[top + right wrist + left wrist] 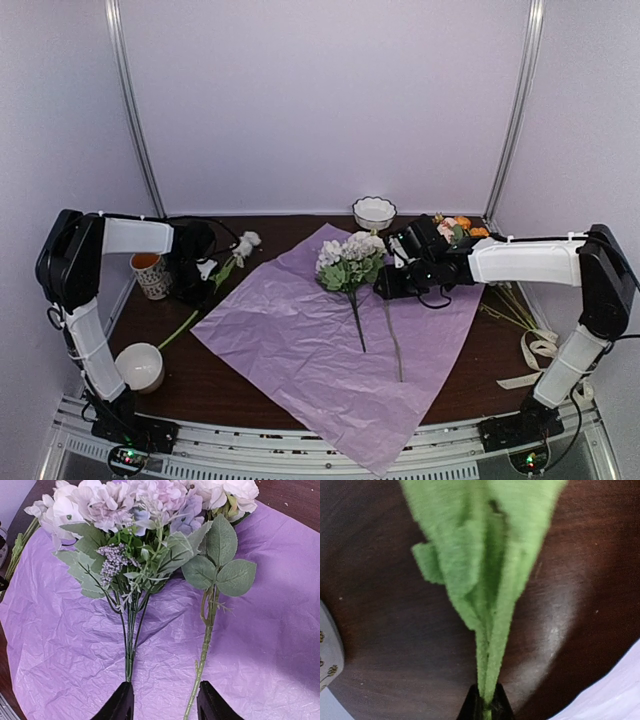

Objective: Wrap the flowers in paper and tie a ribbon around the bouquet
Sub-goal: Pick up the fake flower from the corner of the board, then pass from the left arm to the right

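Note:
The pink-lilac paper [330, 350] lies flat and crinkled in the middle of the table. Two flowers [350, 262] with white and pale blooms rest on it, stalks pointing toward me. My right gripper [382, 287] hovers open over those stalks. In the right wrist view the pale green stalk [205, 650] runs between the fingers [117, 706], and the dark stalks [129, 650] end at the left one. My left gripper [210, 270] is shut on the green stalk [480, 555] of a white-bloomed flower [245, 243] lying left of the paper. The ribbon [538, 350] lies loose at the right edge. No bouquet is in view.
More flowers with orange and pink blooms [455, 228] lie behind the right arm. A white bowl [374, 211] stands at the back. A patterned mug [152, 274] is beside the left arm, and a white cup [140, 366] sits near the front left.

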### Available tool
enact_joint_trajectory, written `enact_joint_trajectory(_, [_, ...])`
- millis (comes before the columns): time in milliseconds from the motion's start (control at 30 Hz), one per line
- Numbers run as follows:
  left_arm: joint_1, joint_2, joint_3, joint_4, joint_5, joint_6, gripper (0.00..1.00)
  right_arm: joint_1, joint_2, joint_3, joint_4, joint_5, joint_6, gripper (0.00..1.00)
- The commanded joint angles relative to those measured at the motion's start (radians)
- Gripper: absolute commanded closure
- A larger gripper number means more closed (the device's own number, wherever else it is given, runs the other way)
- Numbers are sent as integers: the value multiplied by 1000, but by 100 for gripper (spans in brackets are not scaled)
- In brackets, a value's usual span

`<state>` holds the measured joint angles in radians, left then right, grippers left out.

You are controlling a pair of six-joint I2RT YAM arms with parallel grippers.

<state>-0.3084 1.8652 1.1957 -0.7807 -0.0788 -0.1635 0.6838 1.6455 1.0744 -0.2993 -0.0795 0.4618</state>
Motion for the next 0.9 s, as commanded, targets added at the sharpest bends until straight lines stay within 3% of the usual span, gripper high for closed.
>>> enact_joint_trajectory(0, [6,-111,48,-14,-122,-37,100,-1,-49,-4,-14,-7,-12,56])
enact_joint_trajectory(200, [-11,-325,65,91,-112,-69,100,8,-98,12,-30,-8,-29,56])
enact_joint_trajectory(533, [-108,-676,-31,491,-59,26,100,146,-158,91,29,-74,-171,55])
enact_joint_trajectory(600, [-144,-756,-93,641,44,4,100,196,-175,96,88,-136,-234,55])
enact_joint_trajectory(733, [-185,-794,-183,935,353,-242,100,286,-199,95,265,-264,-288,49])
enact_joint_trajectory(867, [-327,-724,-204,1179,461,-383,100,344,-164,144,353,-272,-274,37])
